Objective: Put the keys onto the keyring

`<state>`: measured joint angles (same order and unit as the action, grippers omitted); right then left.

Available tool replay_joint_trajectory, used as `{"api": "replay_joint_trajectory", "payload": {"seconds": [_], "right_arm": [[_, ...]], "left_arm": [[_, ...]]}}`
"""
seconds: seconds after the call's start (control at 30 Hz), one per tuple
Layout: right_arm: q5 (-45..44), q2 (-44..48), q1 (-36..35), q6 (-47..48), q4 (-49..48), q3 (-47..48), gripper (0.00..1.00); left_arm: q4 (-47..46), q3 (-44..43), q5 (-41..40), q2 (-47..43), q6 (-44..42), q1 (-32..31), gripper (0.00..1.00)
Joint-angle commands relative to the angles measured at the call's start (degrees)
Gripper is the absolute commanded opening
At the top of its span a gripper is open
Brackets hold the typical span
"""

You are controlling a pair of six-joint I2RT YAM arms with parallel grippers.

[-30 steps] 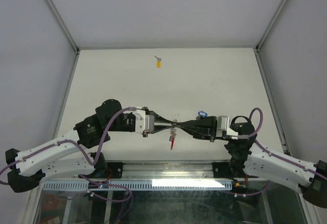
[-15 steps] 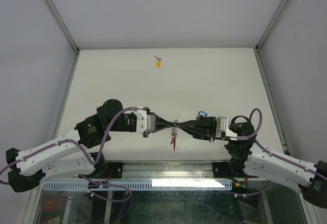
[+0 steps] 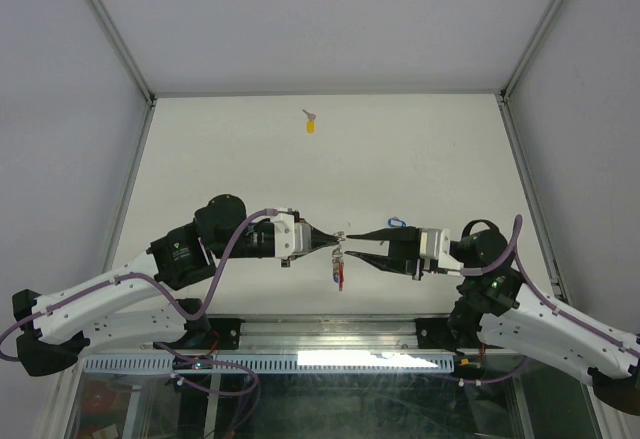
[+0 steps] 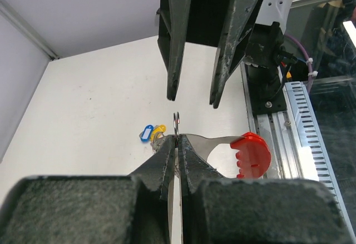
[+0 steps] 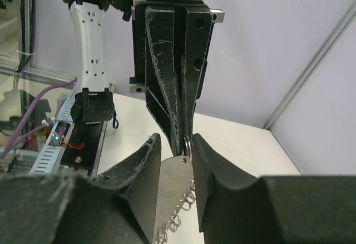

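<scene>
My left gripper (image 3: 335, 240) is shut on a thin silver ring of the keyring (image 4: 176, 123). The rest of the keyring (image 3: 339, 262) hangs below it, ending in the curved red strip (image 4: 251, 154). Facing it, my right gripper (image 3: 348, 244) stands open, its fingers (image 5: 146, 166) on either side of the ring (image 5: 187, 144) without pinching it. In the right wrist view the left gripper (image 5: 183, 138) points down at that ring. One yellow-tagged key (image 3: 311, 124) lies far back on the table. A blue-tagged key (image 4: 146, 133) and a yellow tag (image 4: 158, 130) lie together just behind the right gripper.
The white table (image 3: 220, 159) is walled on the left, back and right. A metal rail (image 3: 330, 334) with the arm bases runs along the near edge. A short length of chain (image 5: 181, 213) hangs under the ring in the right wrist view.
My right gripper has opened and pulled back slightly to the right. My left gripper has closed fully and now holds the keyring alone; the red strip hangs in about the same place.
</scene>
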<state>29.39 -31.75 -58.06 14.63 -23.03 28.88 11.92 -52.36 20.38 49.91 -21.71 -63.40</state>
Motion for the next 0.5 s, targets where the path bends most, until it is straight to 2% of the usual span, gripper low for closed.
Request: {"api": "replay_joint_trajectory", "payload": {"seconds": [0.0,0.47], "right_arm": [[-1.33,1.92,-0.30,4.45,13.57,5.06,0.32],[-3.91,-3.32,-0.30,6.66,25.37,13.12,0.31]], "left_arm": [[-0.70,-1.77,-2.17,-0.37,-1.48,-0.06,0.00],[4.78,-4.37,-2.08,1.60,-4.39,-0.06,0.00]]}}
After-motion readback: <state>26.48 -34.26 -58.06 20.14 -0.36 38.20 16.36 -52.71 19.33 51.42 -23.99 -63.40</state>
